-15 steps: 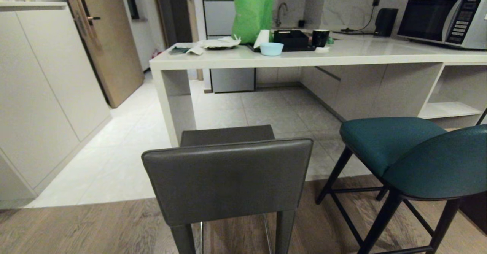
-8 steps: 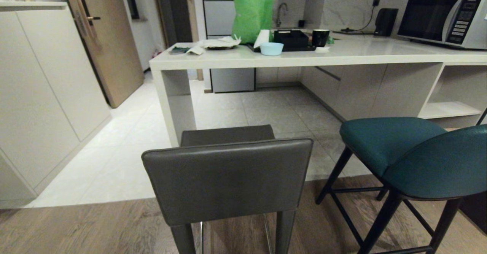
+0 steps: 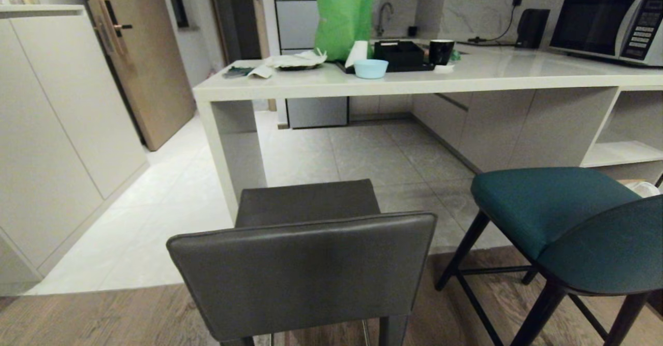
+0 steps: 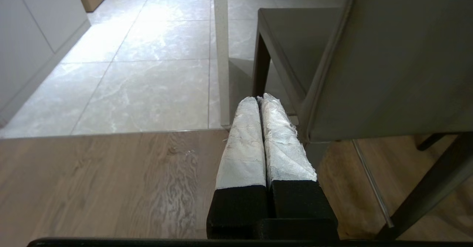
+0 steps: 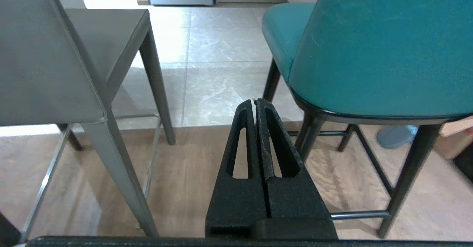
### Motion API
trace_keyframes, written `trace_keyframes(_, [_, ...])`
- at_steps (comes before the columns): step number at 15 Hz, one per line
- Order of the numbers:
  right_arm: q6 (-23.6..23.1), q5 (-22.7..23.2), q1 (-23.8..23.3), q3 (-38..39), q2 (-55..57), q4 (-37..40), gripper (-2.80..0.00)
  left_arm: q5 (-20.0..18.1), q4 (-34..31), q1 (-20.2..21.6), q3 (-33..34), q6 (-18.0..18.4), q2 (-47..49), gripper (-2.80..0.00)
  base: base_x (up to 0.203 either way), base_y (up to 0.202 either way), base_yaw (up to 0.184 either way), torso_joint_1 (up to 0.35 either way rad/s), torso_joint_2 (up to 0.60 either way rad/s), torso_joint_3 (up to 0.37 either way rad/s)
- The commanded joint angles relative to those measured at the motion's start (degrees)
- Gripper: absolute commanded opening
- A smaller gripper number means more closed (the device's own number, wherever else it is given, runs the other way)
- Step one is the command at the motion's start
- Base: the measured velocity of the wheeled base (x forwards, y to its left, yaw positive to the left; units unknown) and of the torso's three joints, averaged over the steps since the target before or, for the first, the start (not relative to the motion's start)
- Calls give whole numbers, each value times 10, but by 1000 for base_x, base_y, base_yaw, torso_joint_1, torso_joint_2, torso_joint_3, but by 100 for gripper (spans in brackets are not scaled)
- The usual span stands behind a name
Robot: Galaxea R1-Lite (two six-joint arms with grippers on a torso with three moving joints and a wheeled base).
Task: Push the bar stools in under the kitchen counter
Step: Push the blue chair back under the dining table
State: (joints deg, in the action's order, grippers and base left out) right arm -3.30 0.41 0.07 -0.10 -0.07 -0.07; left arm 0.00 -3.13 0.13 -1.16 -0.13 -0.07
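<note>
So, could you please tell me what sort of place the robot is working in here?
Most likely a home kitchen with a breakfast bar: a long pale kitchen counter carries a microwave, a tap stands at the back, and two bar stools, grey and teal, wait in front.

two stools: grey stool (image 3: 303, 263), teal stool (image 3: 564, 221); one counter (image 3: 414, 79).
</note>
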Motion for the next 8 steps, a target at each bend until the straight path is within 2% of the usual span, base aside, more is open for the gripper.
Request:
trace_keyframes(1, [0,0,0,0,1,0,-280,0,1,0,0,0,1,-280,0,0,0,0,0,0])
trace_keyframes(7, [1,0,0,0,1,0,-280,0,1,0,0,0,1,-280,0,0,0,0,0,0])
trace_keyframes(8, [2,0,0,0,1,0,-280,0,1,0,0,0,1,-280,3,-93,4,4,4,2])
